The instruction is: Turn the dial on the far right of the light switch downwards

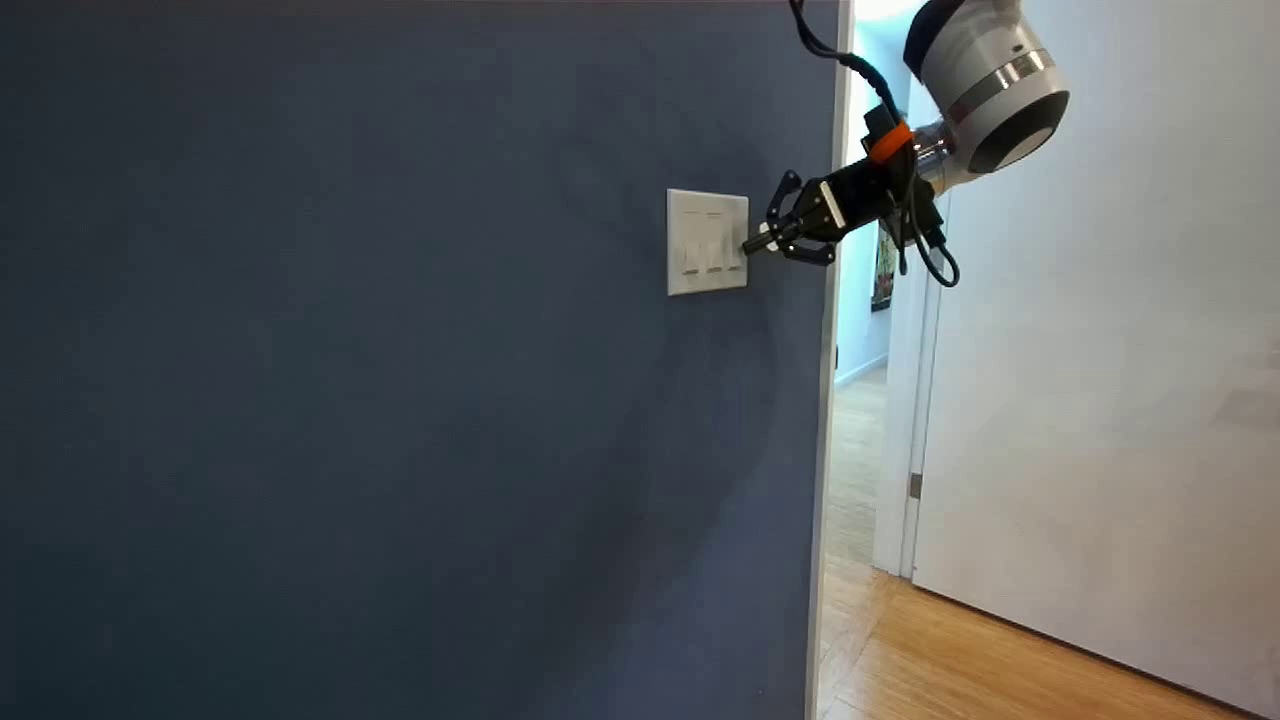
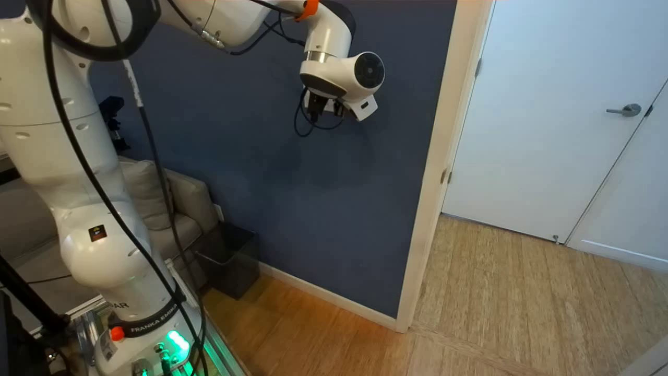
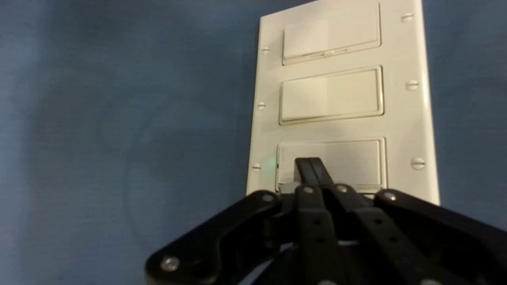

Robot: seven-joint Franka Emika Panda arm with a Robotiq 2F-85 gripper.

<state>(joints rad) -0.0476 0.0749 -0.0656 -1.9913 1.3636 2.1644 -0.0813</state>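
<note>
By the wall [image 1: 400,380], I had my gripper [image 3: 309,160] pressed together at the switch's [image 1: 707,243] right edge; dial indiscernible, turn probably pending.

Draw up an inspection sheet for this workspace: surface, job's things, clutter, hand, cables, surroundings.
Surface: dark blue wall, upright, with soft shadows.
Job's things: white switch on the wall, with three rockers; the far-right dial can't be made out.
Clutter: black bin on the floor beside the sofa.
Hand: shut, nothing seen in its grip, at the far-right rocker; contact can't be confirmed.
Cables: black, running down past the arm and looping by the hand.
Surroundings: white door beyond the wall's edge.
</note>
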